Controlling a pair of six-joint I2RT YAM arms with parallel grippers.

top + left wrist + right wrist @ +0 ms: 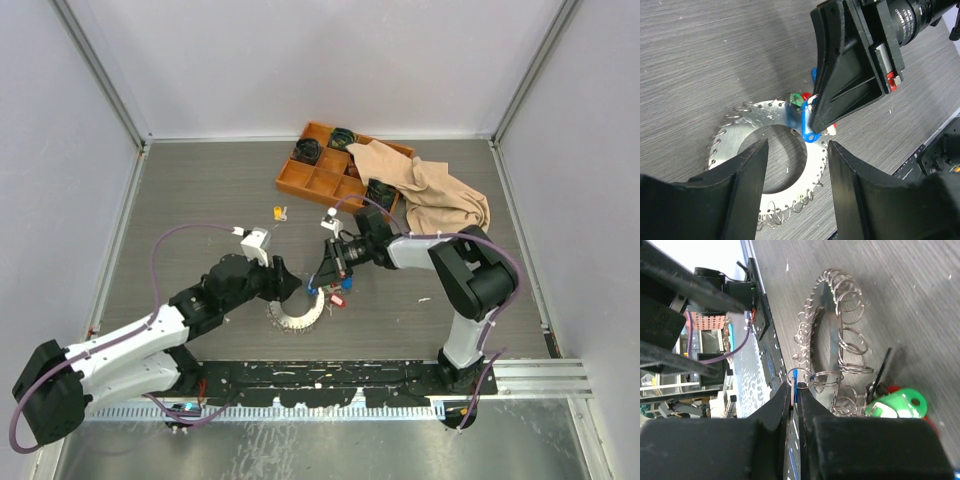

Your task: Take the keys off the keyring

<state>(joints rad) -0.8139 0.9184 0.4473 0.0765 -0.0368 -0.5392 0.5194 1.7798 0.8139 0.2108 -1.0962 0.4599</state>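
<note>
The keyring is a flat silvery ring with many small wire loops round its edge, lying on the table between the arms. It also shows in the left wrist view and the right wrist view. My right gripper is shut on a blue-capped key at the ring's far right edge; the key still hangs on a small loop. Green and red capped keys lie beside it. My left gripper is open and empty, just above the ring's far left side.
An orange compartment tray with dark items stands at the back, half covered by a beige cloth. A small yellow item lies on the table behind the left arm. The black base rail runs along the near edge.
</note>
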